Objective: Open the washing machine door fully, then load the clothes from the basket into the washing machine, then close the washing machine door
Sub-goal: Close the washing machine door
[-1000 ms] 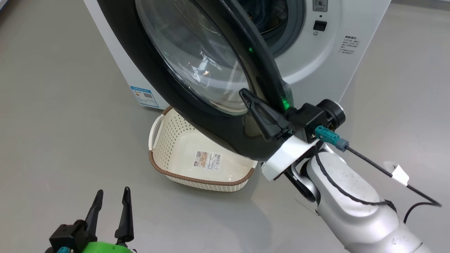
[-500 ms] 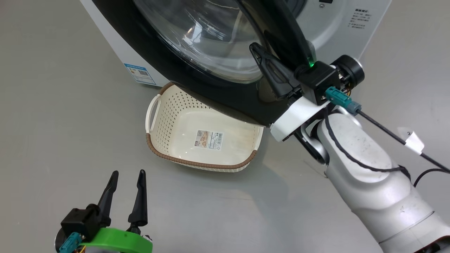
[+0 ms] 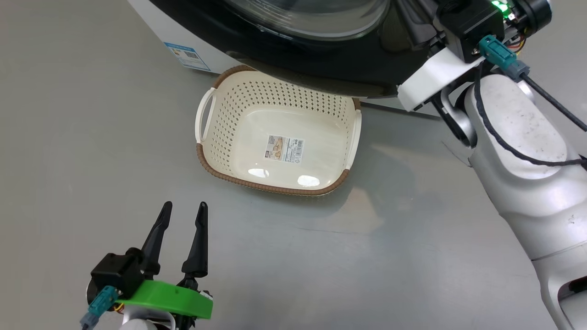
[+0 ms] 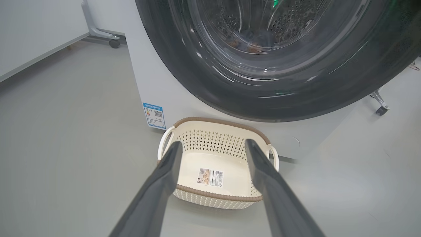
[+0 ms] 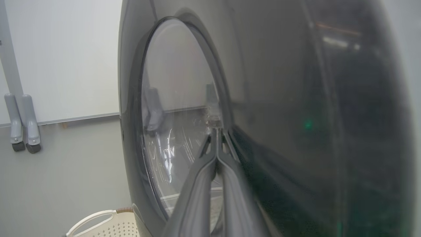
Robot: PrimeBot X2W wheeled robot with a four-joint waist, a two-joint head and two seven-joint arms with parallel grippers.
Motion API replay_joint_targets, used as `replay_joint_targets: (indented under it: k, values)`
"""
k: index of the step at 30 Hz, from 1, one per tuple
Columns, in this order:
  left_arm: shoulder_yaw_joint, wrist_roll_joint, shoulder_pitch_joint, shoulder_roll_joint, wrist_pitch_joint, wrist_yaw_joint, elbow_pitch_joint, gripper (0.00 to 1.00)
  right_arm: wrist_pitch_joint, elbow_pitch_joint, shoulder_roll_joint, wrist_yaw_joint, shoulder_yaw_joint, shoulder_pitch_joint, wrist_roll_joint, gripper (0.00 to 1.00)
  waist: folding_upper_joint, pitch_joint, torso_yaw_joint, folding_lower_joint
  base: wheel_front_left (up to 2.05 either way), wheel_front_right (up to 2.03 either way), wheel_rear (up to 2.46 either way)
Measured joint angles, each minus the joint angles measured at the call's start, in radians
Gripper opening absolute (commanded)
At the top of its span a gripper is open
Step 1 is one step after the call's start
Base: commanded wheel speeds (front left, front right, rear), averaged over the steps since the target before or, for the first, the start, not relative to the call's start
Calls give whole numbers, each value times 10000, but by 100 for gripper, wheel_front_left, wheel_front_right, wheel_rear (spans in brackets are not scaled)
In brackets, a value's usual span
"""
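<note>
As it spreads beneath everything else, floor (image 3: 69, 137): a plain grey expanse is shown, and the machine and the basket are carried by it.
Washing machine (image 4: 164, 79): a white body is seen standing on the floor behind the basket; its perforated steel drum (image 4: 296, 19) is made out through the door's glass in the left wrist view.
Washing machine door (image 3: 321, 68): the glossy black rim is hung over the basket's far edge in the head view, with the clear bowl bulging at its centre; whether it is latched cannot be told.
Right arm (image 3: 518, 151): the pale forearm is stretched up the right of the head view toward the door's rim.
Basket (image 3: 275, 94): it is set upright on the floor just in front of the machine, under the door's lower rim; its bare bottom is shown.
Left gripper (image 3: 183, 208): it is held high over the floor, apart from the basket on its near side; the jaws are spread wide and nothing is held between them.
Right gripper (image 5: 216, 135): the jaws are pressed together with nothing between them and are laid close along the door's black rim beside the glass; contact cannot be told.
Clothes (image 4: 251, 39): blurred blue and orange-brown patches are glimpsed inside the drum, through the glass.
Barcode label (image 3: 285, 149): it is stuck on the basket's bottom.
Blue sticker (image 3: 188, 55): it is placed at the machine's lower corner, near one white handle.
</note>
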Motion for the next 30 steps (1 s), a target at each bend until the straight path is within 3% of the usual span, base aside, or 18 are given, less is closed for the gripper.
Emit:
replay_joint_targets:
  k: [10, 30]
  values:
    - [458, -217, -144, -21, 0, -2, 297, 100, 0, 213, 180, 10, 35, -169, -98, 0, 0, -36, 258, 0, 0, 0, 0]
    - [650, -165, 12, -25, 0, -2, 433, 100, 0, 301, 527, 46, 109, -122, -54, 0, 0, -723, -567, -1, 0, 0, 0]
